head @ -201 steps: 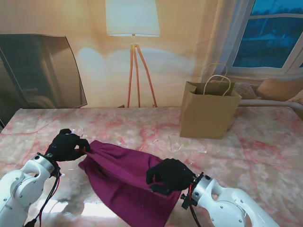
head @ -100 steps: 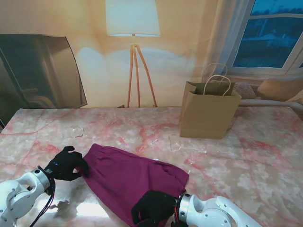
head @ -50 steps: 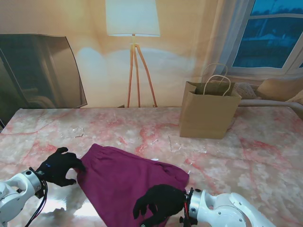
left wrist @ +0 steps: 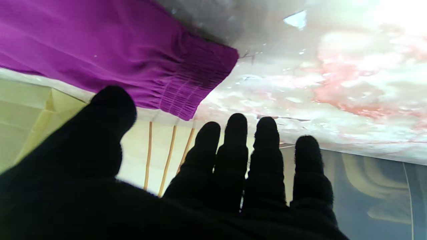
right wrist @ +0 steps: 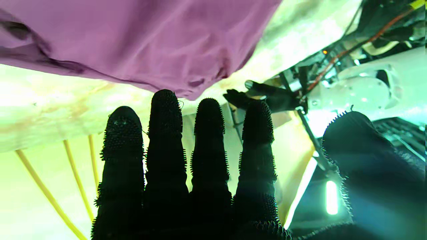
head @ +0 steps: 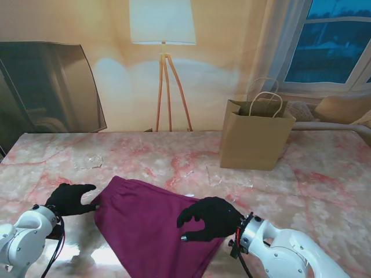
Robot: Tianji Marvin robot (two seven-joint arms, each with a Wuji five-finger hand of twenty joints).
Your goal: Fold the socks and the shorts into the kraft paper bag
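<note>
In the stand's view we see the purple shorts point(head: 153, 226) lying flat on the pink marble table point(head: 324, 191), spread from near the table's middle toward its near edge, with the elastic waistband corner at about nine o'clock of the cloth. Our left hand point(head: 68, 200) sits just beside that corner, at nine o'clock from the shorts, its black-gloved fingers spread and holding nothing; the left wrist view shows the shorts point(left wrist: 110, 50) with their gathered waistband apart from the extended fingers point(left wrist: 235, 140), and the thumb raised beside them. Our right hand point(head: 210, 219) hovers over the shorts' right edge, at about three o'clock of the cloth, fingers loosely curled and apart with nothing in them; from the right wrist view the four fingers point(right wrist: 165, 126) stand straight and side by side, the thumb off to one side, and the shorts point(right wrist: 140, 40) lie beyond the fingertips without being gripped. The kraft paper bag point(head: 255, 139) stands upright and open, handles up, at roughly one o'clock from the shorts and well apart from both hands. We cannot make out any socks
</note>
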